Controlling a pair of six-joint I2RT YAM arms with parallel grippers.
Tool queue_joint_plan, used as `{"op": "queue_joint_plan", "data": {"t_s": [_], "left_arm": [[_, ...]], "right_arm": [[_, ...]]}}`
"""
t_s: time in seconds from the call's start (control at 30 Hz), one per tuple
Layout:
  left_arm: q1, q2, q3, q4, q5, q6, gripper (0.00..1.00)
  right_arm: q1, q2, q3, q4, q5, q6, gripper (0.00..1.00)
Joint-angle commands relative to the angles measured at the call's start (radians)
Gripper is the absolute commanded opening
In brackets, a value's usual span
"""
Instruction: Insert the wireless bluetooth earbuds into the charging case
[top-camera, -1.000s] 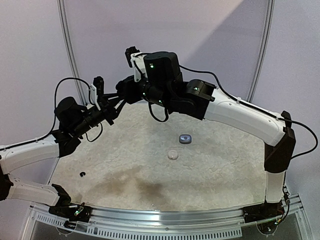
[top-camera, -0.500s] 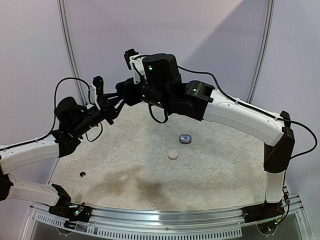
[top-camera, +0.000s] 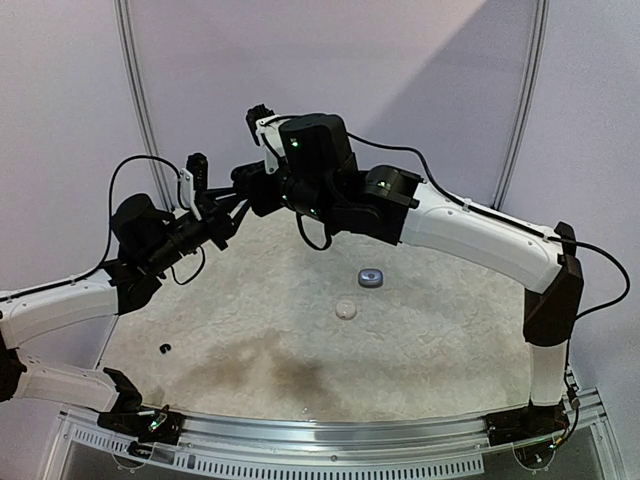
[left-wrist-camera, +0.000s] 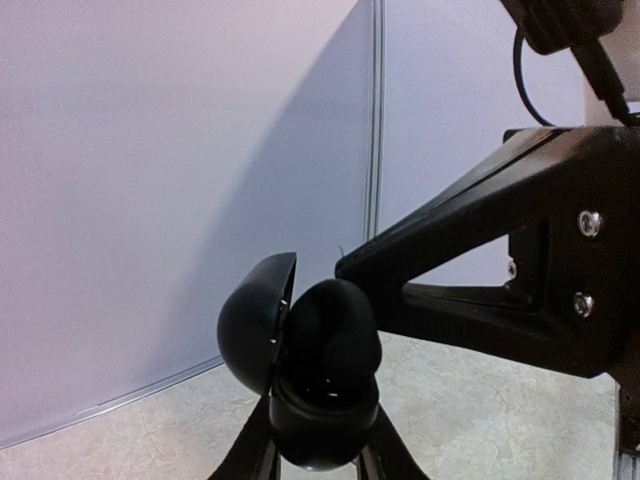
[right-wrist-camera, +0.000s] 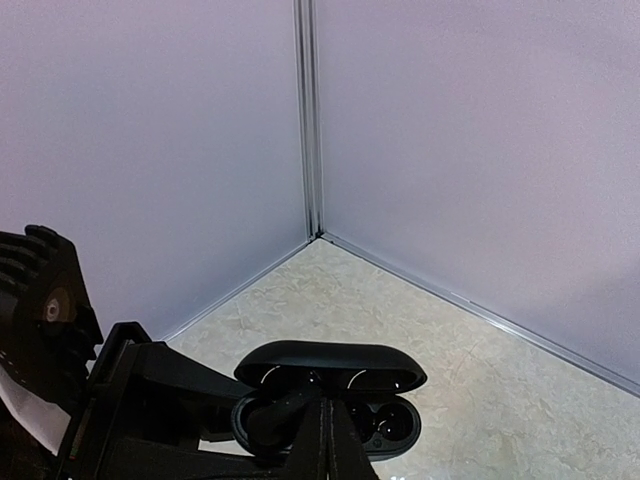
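The left gripper (left-wrist-camera: 320, 462) clamps the charging case (left-wrist-camera: 325, 340) aloft, lid tipped open, steadying it so the right gripper (right-wrist-camera: 326, 445), pinched shut at its mouth, can likely press the black earbud (right-wrist-camera: 275, 415) into its well.

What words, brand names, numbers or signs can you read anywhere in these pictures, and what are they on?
No text can be read anywhere.
The black charging case shows only two thin pale curved marks inside its open lid, and no letters.
The grey case and the pale round case on the table are too small to show any marking.
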Motion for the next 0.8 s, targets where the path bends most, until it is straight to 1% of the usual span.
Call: {"op": "queue_joint_plan", "data": {"t_s": [0.0, 0.17, 0.4, 0.77], "left_arm": [[-0.013, -0.018, 0.026, 0.017, 0.019, 0.015, 0.00], [-0.013, -0.016, 0.031, 0.006, 0.012, 0.037, 0.00], [-0.013, -0.016, 0.034, -0.010, 0.031, 0.022, 0.00], [-0.013, -0.014, 0.037, -0.008, 0.007, 0.005, 0.00]], "right_arm": [[0.001, 0.033, -0.008, -0.034, 0.007, -0.016, 0.00], [0.001, 0.048, 0.006, -0.030, -0.003, 0.011, 0.00], [0.002, 0.102, 0.089, -0.079, -0.006, 0.028, 0.00], [0.002, 0.108, 0.100, -0.140, -0.002, 0.042, 0.00]]}}
